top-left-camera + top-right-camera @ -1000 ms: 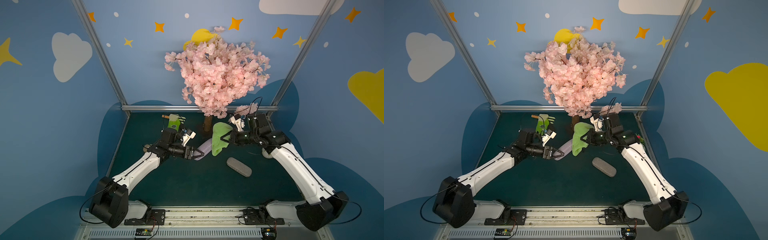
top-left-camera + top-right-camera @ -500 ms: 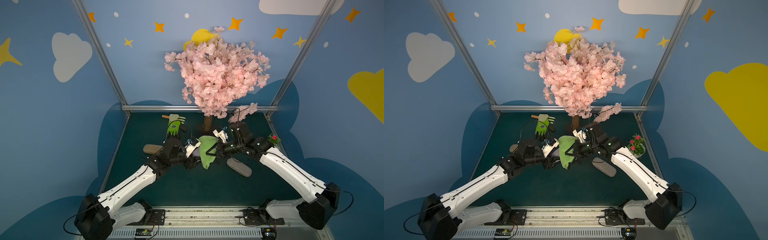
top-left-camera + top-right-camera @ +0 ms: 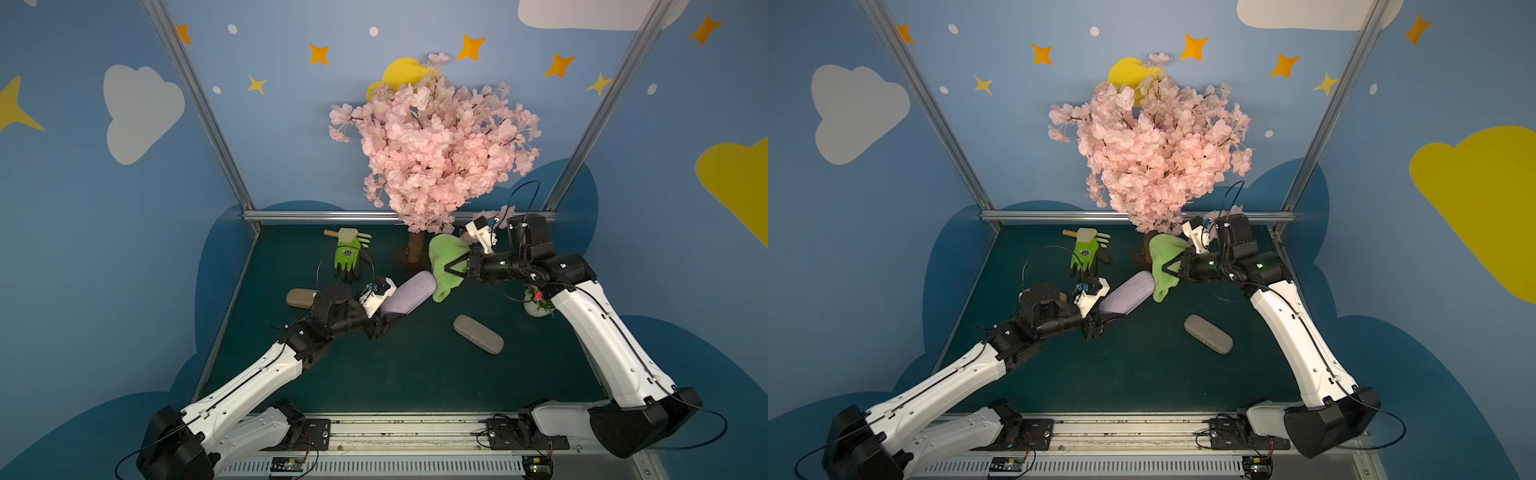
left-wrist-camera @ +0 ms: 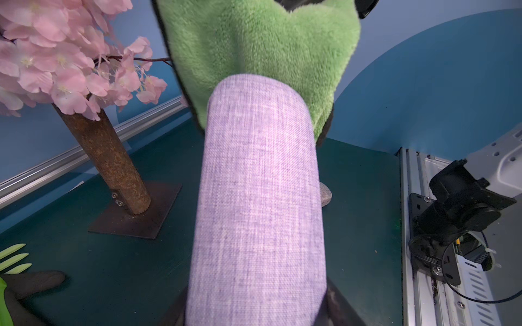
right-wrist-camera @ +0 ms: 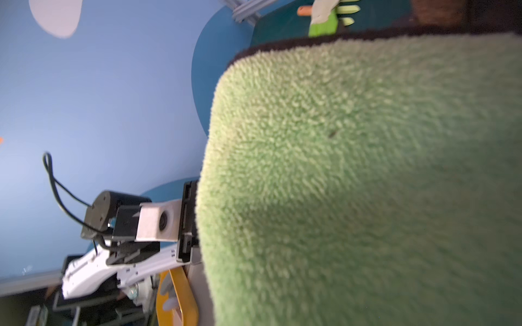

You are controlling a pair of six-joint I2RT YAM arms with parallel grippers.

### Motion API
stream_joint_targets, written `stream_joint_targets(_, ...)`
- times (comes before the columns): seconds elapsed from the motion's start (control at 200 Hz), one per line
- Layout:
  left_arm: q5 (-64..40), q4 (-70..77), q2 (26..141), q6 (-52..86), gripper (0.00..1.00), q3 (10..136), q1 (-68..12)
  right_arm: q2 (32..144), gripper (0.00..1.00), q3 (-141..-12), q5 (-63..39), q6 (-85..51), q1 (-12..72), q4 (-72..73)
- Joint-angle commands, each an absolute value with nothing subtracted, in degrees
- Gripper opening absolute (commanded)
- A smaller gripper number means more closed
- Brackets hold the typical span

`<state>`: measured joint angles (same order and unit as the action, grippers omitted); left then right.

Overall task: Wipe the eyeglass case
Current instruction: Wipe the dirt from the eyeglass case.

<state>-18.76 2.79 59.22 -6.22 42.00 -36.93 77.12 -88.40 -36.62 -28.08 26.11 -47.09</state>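
Note:
The lavender fabric eyeglass case is held up off the dark green table, tilted. My left gripper is shut on its near end, with a finger on each side. My right gripper is shut on a fluffy green cloth. The cloth hangs against the far end of the case. In the right wrist view the cloth hides the right gripper's fingers.
A pink blossom tree stands at the back on a brown trunk with a flat base plate. On the table lie a green work glove, a grey case and a tan case. A small flower pot sits under the right arm.
Half a second ago the cloth lay lower and further left over the case. My right gripper has since drawn it back toward the tree. The left gripper still holds the case.

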Motion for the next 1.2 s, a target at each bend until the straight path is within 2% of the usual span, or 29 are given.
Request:
stream_joint_targets(0.0, -19.7, 4.5, 59.2, -7.6, 0.03, 44.1, -37.0, 80.1, 0.0, -92.3, -34.0, -21.8, 29.3, -54.6)
stream_joint_targets(0.12, -16.6, 5.5, 58.7, -8.2, 0.03, 44.1, -37.0, 82.7, 0.0, -92.1, -39.3, -20.4, 29.4, -57.3)
stream_joint_targets(0.33, -4.8, 8.3, 56.2, -4.6, 0.03, 42.8, -35.9, 83.0, 0.0, -87.1, -50.2, -23.7, 27.6, -57.0)
stream_joint_targets(0.546, -4.4, 10.6, 56.2, 2.3, 0.03, 42.3, -32.6, 77.9, 0.0, -77.1, -57.8, -35.8, 25.9, -40.2)
stream_joint_targets(0.616, -5.2, 11.6, 56.8, 4.7, 0.03, 42.5, -32.6, 77.0, 0.0, -73.5, -56.6, -42.2, 27.5, -31.6)
stream_joint_targets(0.796, -6.8, 15.4, 58.4, 11.7, 0.03, 42.0, -32.7, 77.6, 0.0, -64.1, -45.2, -60.9, 34.6, -3.1)
stream_joint_targets(0.886, -7.5, 15.7, 59.5, 16.2, 0.03, 42.4, -32.7, 79.4, 0.0, -63.7, -41.6, -64.1, 38.2, 3.6)
stream_joint_targets(1.006, -9.8, 11.3, 61.0, 21.1, 0.03, 44.7, -32.0, 79.4, 0.0, -69.4, -38.3, -56.3, 41.4, -5.4)
stream_joint_targets(1.116, -21.0, 8.4, 63.3, 26.4, 0.03, 47.1, -29.9, 77.9, 0.0, -78.4, -30.9, -41.8, 43.2, -23.1)
stream_joint_targets(1.196, -30.7, 9.0, 64.9, 30.7, 0.03, 48.0, -28.2, 77.7, 0.0, -82.9, -25.3, -33.0, 44.5, -30.5)
